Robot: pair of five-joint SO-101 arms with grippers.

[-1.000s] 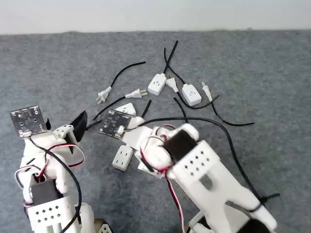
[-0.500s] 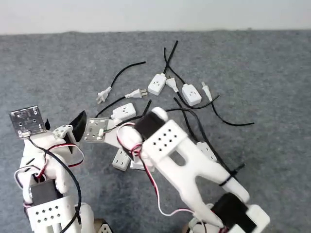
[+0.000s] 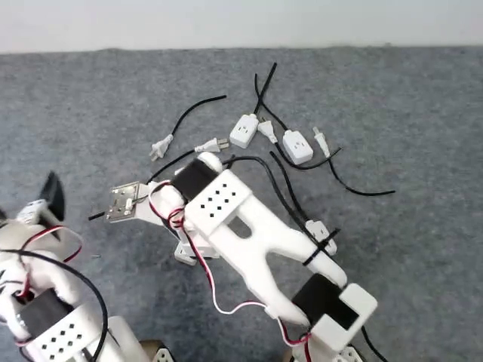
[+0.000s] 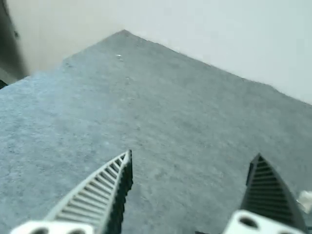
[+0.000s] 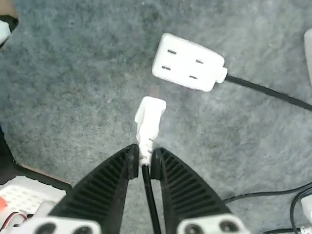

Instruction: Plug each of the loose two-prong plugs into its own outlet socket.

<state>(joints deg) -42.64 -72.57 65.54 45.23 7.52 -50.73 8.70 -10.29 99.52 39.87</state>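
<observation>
The white plug (image 5: 148, 122) is pinched by its cord end between the closed-down tips of the right gripper (image 5: 142, 153). Its prongs face the outlet socket (image 5: 187, 62), which lies just beyond on the grey carpet (image 3: 90, 98). The plug looks skewed to the slots, so a push may shove the loose socket away or twist the plug in the grip. The left gripper (image 4: 192, 168) is spread wide, holding nothing, at the near left. Spare cords and another socket (image 3: 297, 146) crowd the far right, while bare carpet to the left gives room.
</observation>
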